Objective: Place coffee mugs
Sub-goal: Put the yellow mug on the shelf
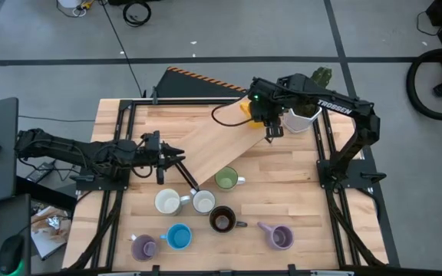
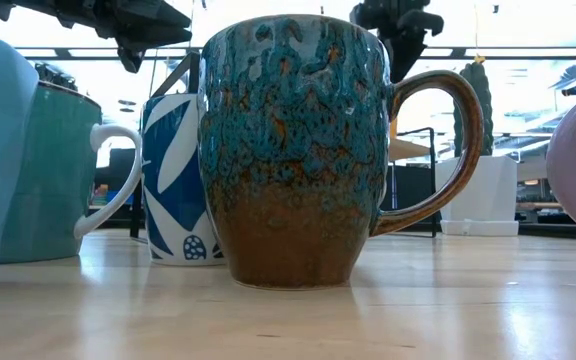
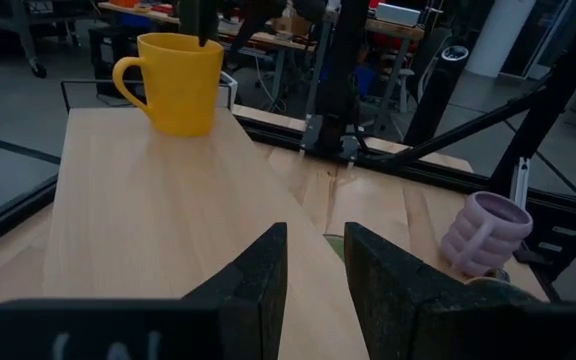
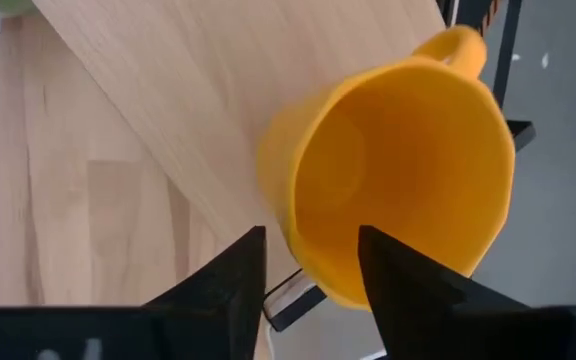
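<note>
The yellow mug point(image 4: 398, 160) stands upright on the far end of a pale wooden board point(image 1: 217, 138), also the yellow mug point(image 3: 173, 80) in the left wrist view. My right gripper point(image 4: 308, 240) is open above it, pointing down, with one finger over the inside and one outside the mug's wall. I cannot see that it touches the mug. My left gripper point(image 3: 315, 235) is open a little, over the board's near-left end. Standing on the table are a green mug point(image 1: 225, 180), two white mugs point(image 1: 167, 202) point(image 1: 203, 202), a dark brown mug point(image 1: 222, 219), a blue mug point(image 1: 179, 236) and two purple mugs point(image 1: 144, 247) point(image 1: 280, 236).
A white pot with a cactus point(image 1: 305, 116) stands near the table's far right corner, close beside my right arm. Dark frame rails point(image 1: 324, 153) run along the table's left and right sides. Bare tabletop point(image 1: 282, 169) lies between the board and the right rail.
</note>
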